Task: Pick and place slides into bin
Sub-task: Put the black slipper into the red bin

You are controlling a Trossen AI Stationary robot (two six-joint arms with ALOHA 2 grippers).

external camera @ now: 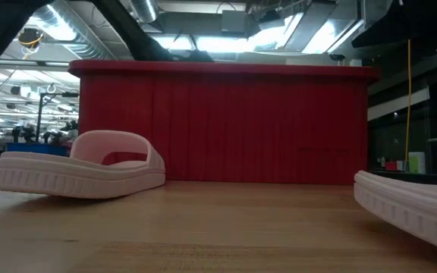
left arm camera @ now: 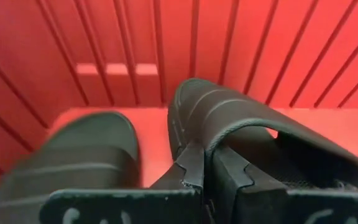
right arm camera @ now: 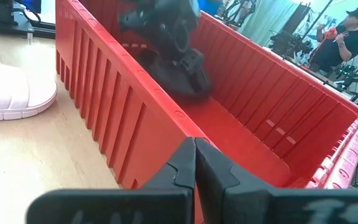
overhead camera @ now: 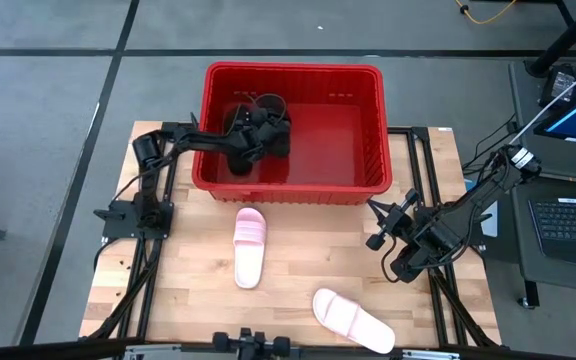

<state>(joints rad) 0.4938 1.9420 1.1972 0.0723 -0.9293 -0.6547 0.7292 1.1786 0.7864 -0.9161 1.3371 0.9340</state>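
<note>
The red bin (overhead camera: pixel 368 135) stands at the table's far middle. My left gripper (overhead camera: pixel 255 128) reaches inside it near its left end and is shut on a black slide (left arm camera: pixel 260 130). A second black slide (left arm camera: pixel 86 155) lies beside it on the bin's floor. Two pink slides lie sole-down on the table: one (overhead camera: pixel 249 247) in front of the bin, one (overhead camera: pixel 353 320) near the front edge. My right gripper (overhead camera: pixel 377 226) is shut and empty, in front of the bin's near right corner. My left gripper pinches the black slide's strap at its side edge (left arm camera: pixel 209 151), where the strap meets the sole, between its two fingers. The fingers come from above and the bin's left, slanting down. Whether the slide rests on the bin's floor I cannot tell.
The bin's right half (overhead camera: pixel 338 150) holds nothing. Its near wall (right arm camera: pixel 123 118) stands just ahead of my right gripper (right arm camera: pixel 194 146). Bare wooden table lies between the two pink slides (external camera: pixel 82 163) (external camera: pixel 408 205). A laptop (overhead camera: pixel 568 220) sits off the table's right edge. A person (right arm camera: pixel 340 34) stands beyond the table.
</note>
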